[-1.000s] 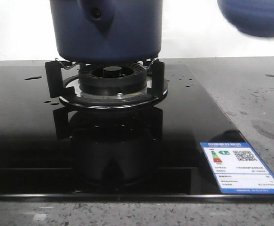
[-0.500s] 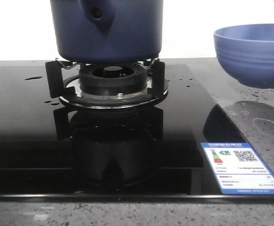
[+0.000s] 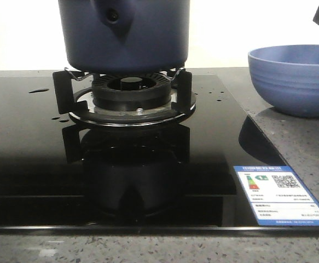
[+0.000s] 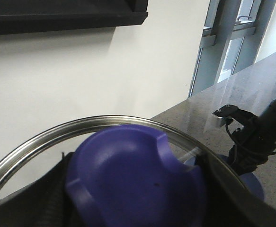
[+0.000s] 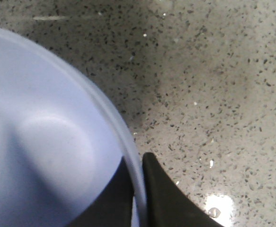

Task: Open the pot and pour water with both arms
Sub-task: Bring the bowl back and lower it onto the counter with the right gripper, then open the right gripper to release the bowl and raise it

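We see the pot [image 3: 124, 34] seated on the burner grate [image 3: 123, 93] of the black cooktop [image 3: 28, 159]; our right gripper [image 5: 138, 189] pinches the blue bowl's [image 3: 293, 79] rim on the counter [image 3: 307, 148]; our left gripper's fingers clasp the lid knob [image 4: 133, 182].

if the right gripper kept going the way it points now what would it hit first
The right gripper already pinches the bowl rim. Past its fingertips lies only speckled counter, so it would probably meet that first; how far off is unclear.

You get bright, even light, a mirror-like reflection on the black cooktop [image 3: 33, 164], and a soft, out-of-focus lid [image 4: 128, 179] close to the left wrist camera.
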You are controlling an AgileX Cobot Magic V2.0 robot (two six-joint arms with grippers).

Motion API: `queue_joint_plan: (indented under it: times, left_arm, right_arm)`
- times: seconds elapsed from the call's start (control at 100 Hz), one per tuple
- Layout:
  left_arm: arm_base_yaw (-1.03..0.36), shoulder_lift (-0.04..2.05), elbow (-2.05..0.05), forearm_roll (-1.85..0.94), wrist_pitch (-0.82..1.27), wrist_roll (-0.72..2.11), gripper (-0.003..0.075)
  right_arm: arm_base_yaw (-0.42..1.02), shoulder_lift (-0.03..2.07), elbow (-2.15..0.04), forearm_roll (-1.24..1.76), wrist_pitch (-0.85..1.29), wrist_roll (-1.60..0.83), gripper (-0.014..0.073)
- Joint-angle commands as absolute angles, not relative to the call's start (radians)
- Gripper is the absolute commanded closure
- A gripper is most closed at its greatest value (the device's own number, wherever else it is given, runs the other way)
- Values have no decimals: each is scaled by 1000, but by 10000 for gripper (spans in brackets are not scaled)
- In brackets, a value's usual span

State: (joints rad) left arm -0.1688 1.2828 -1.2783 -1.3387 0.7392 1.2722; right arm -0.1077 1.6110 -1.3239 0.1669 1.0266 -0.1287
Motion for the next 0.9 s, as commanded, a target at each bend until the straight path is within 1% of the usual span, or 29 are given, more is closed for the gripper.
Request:
queue_joint_plan:
  times: [0.0, 0.04, 0.09, 0.16, 0.21, 0.29, 0.33, 0.36, 0.52, 0.65, 0.89]
  left_arm:
    - [-179, 1250, -1314, -1426, 716, 1277, 380]
    - [-179, 1250, -1314, -1426, 716, 1277, 380]
    - [-179, 1250, -1314, -1426, 716, 1277, 380]
    - [-179, 1250, -1314, -1426, 716, 1277, 380]
    - [-179, 1250, -1314, -1426, 716, 1277, 380]
    - [-179, 1250, -1314, -1426, 716, 1277, 380]
    - [-179, 1250, -1314, -1426, 718, 1277, 380]
    - [-179, 1250, -1314, -1426, 720, 1277, 380]
    - [-182, 1271, -1314, -1428, 752, 1277, 380]
    - [-214, 1300, -1314, -1428, 753, 1277, 380]
    - [-303, 1375, -1314, -1424, 668, 1383, 380]
  right_arm:
    - [-116, 1578, -1343, 161, 989, -130, 636]
    - [-116, 1578, -1343, 161, 1001, -141, 620]
    - [-116, 1578, -1343, 154, 1011, -150, 568]
    - [-118, 1576, -1343, 149, 1024, -150, 444]
    - [-121, 1574, -1348, 149, 1035, -150, 321]
    - [-129, 1565, -1368, 149, 1058, -150, 167]
    - [-131, 1556, -1381, 149, 1067, -150, 133]
    - [-134, 1547, -1391, 149, 1071, -150, 123]
    - [-134, 1456, -1443, 171, 1074, -150, 128]
    - [-134, 1364, -1452, 178, 1068, -150, 127]
    - [-134, 1231, -1452, 178, 1091, -150, 128]
